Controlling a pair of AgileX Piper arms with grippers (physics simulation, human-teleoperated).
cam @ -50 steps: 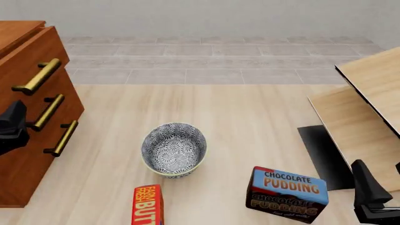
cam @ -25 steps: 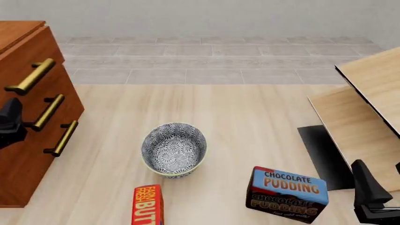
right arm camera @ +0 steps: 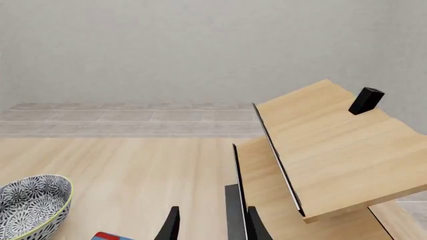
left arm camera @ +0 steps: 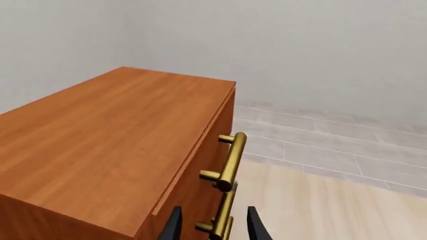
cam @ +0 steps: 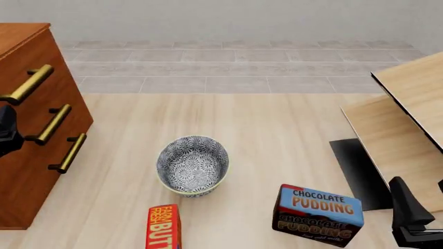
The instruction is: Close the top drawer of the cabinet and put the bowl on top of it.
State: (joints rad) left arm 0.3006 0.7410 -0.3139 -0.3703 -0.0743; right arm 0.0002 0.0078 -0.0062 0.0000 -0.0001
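The cabinet stands at the left edge, its flat top filling the left wrist view. The top drawer sits almost level with the two lower fronts, its brass handle just ahead of my left gripper. That gripper is open and hovers in front of the drawer fronts, its fingers either side of the handle below. The bowl rests upright on the table in the middle, also seen in the right wrist view. My right gripper is open at the near right, holding nothing.
A chocolate pudding box stands near the front right of the bowl. A red butter box lies at the front edge. Pale wooden boards lean at the right over a black panel. A small black block sits on one board.
The top drawer and its handle have slid left into the cabinet. My left gripper has moved left with it. The bowl and right arm have not moved.
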